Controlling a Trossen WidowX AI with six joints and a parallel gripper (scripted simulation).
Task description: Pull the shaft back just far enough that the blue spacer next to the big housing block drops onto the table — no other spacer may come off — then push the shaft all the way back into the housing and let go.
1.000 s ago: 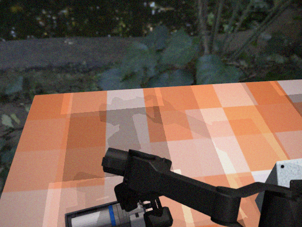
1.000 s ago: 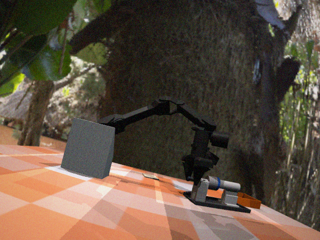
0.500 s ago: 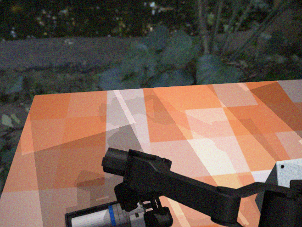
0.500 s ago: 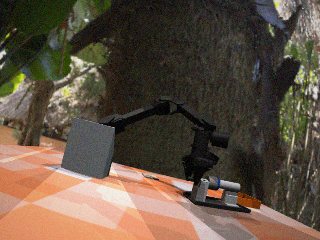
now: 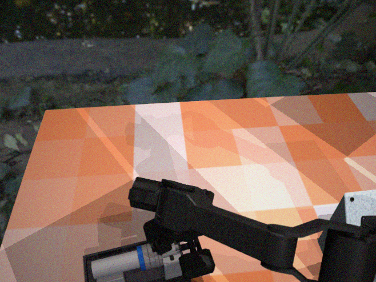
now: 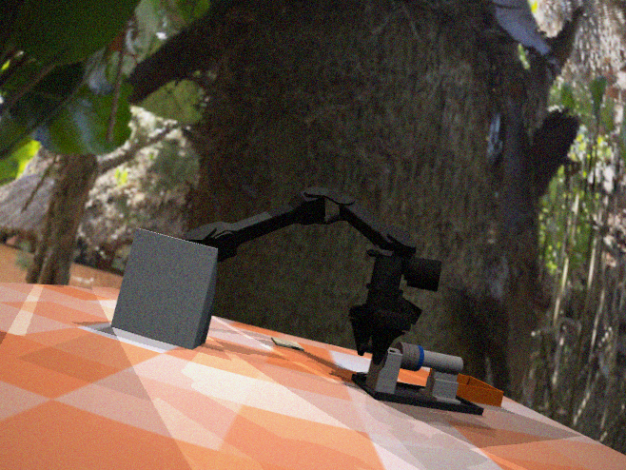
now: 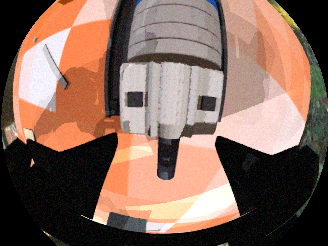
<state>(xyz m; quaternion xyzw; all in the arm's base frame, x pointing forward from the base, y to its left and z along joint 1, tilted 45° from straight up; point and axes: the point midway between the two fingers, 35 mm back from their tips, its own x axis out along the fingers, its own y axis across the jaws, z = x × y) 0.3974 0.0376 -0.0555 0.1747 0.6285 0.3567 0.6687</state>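
The blue spacer [image 5: 140,257] [image 6: 420,357] sits around the shaft line against the big light-grey housing [image 5: 116,264] [image 6: 443,360]. Several grey spacers [image 5: 153,256] [image 7: 175,30] fill the row between it and the near grey support [image 6: 390,374] [image 7: 135,75]. The dark shaft end [image 7: 167,159] sticks out of that support. My gripper [image 6: 370,354] [image 7: 168,139] is open and empty, pointing down beside the support. In the wrist view its fingers stand on either side of the shaft end, apart from it. Their height against the shaft is unclear. In the top view the arm hides the shaft end.
The fixture stands on a dark base [image 6: 429,401] [image 7: 115,60]. An orange tray [image 6: 482,392] lies behind its housing end. A big grey block [image 6: 164,288] stands by the arm's base. A small flat piece [image 6: 286,343] lies on the table between them.
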